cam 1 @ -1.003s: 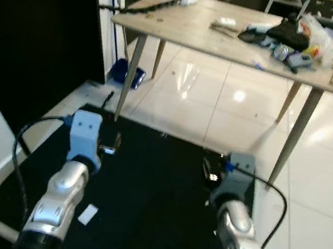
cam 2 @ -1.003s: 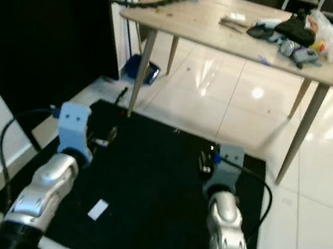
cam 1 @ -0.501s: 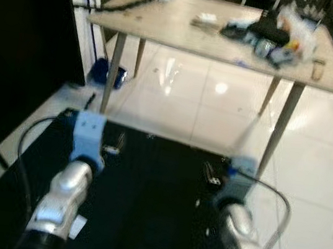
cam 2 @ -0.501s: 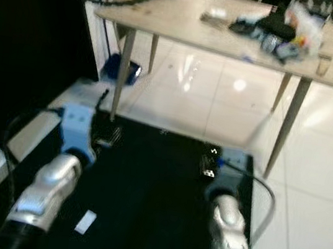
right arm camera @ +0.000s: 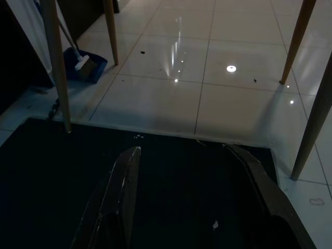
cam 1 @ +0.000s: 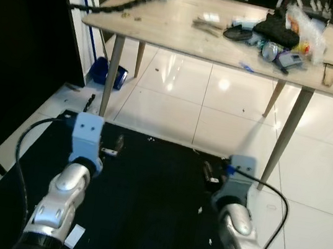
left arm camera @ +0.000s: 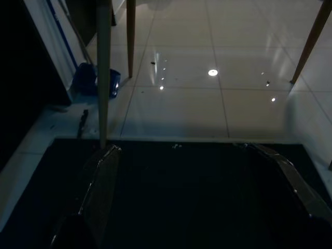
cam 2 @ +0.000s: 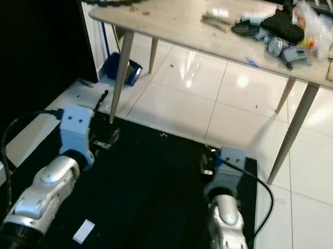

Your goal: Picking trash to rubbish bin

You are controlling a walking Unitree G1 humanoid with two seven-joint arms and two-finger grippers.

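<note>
Two grippers, left gripper (left arm camera: 197, 181) and right gripper (right arm camera: 192, 192), hover fingers spread and empty over the black mat (cam 1: 141, 208), near a white scrap (cam 1: 74, 236)

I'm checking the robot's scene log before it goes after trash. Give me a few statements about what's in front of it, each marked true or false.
1. Both grippers, left and right, are open and empty. True.
2. A white scrap lies on the black mat. True.
3. The wooden table is bare. False: clutter sits on it, including a black cloth.
4. The blue dustpan rests on the table. False: it is on the floor by the table leg.
</note>
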